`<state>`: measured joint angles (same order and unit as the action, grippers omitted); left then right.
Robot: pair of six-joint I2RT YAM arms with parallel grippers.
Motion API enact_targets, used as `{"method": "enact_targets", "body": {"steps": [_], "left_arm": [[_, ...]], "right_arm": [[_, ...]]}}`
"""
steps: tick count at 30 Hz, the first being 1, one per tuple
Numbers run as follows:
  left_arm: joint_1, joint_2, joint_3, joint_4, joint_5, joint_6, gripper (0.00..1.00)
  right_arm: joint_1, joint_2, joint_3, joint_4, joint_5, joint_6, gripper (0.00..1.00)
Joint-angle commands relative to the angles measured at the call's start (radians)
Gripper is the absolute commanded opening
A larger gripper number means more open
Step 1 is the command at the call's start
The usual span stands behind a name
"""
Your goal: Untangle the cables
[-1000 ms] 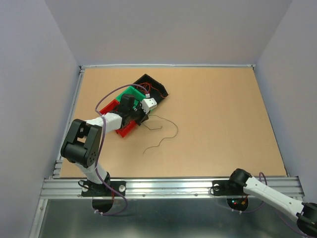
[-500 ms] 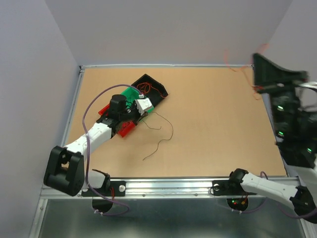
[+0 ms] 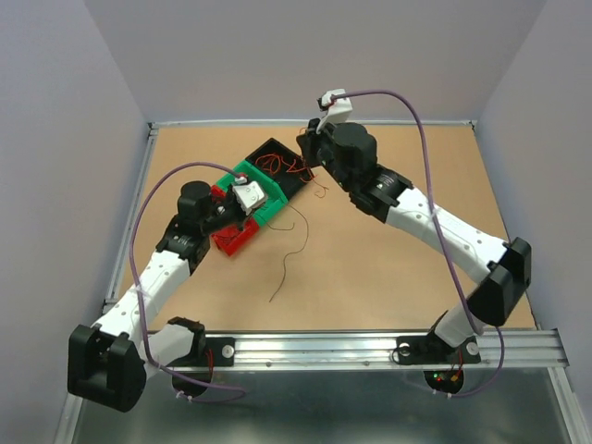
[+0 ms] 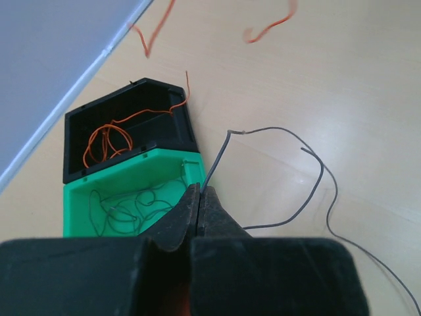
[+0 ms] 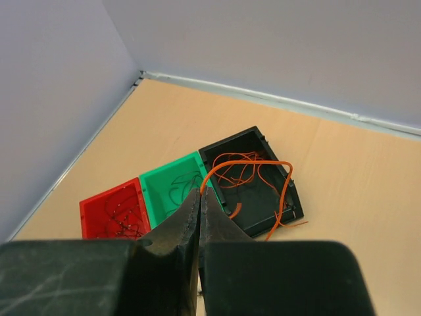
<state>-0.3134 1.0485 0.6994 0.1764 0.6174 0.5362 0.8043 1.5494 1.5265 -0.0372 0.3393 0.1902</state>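
The cables are thin curly wires. My left gripper (image 4: 199, 192) is shut on a dark grey cable (image 4: 309, 191) partway along; the rest of it trails over the table (image 3: 285, 264). It hovers at the near corner of the green bin (image 4: 172, 160), which holds dark cables (image 4: 128, 207). My right gripper (image 5: 200, 192) is shut on an orange cable (image 5: 263, 162), which arcs above the black bin (image 5: 297, 203) and hangs past its edge. More orange cables (image 4: 105, 139) lie coiled in the black bin. The red bin (image 5: 90, 205) holds dark red cables.
The three bins stand in a diagonal row at the back left of the table (image 3: 416, 268), red (image 3: 231, 239), green (image 3: 268, 208) and black (image 3: 273, 153). Grey walls close in the back and both sides. The arms' thick purple cables loop above.
My right arm has swung in from the right with the orange cable and now hangs over the black bin. My left arm has risen by the bins, and the dark cable has drawn in leftward.
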Motion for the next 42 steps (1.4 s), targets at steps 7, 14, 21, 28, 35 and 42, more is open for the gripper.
{"method": "enact_targets", "body": {"steps": [7, 14, 21, 28, 35, 42], "left_arm": [[0.005, -0.068, -0.055, 0.055, 0.024, 0.007, 0.00], [0.005, -0.077, -0.066, 0.080, -0.013, -0.007, 0.00], [0.007, -0.059, -0.067, 0.104, -0.067, -0.025, 0.00], [0.010, -0.068, -0.072, 0.110, -0.073, -0.033, 0.00], [0.013, -0.074, -0.075, 0.120, -0.079, -0.041, 0.00], [0.016, -0.071, -0.075, 0.124, -0.084, -0.047, 0.00]], "right_arm": [[-0.138, 0.322, 0.201, 0.123, -0.213, 0.040, 0.00], [-0.159, 0.504, 0.331, 0.137, -0.309, 0.029, 0.01], [-0.166, 0.644, 0.408, 0.135, -0.333, 0.025, 0.01], [-0.171, 0.739, 0.463, 0.096, -0.359, 0.025, 0.01], [-0.186, 0.857, 0.555, -0.015, -0.356, 0.025, 0.01], [-0.200, 1.040, 0.716, -0.217, -0.341, 0.025, 0.01]]}}
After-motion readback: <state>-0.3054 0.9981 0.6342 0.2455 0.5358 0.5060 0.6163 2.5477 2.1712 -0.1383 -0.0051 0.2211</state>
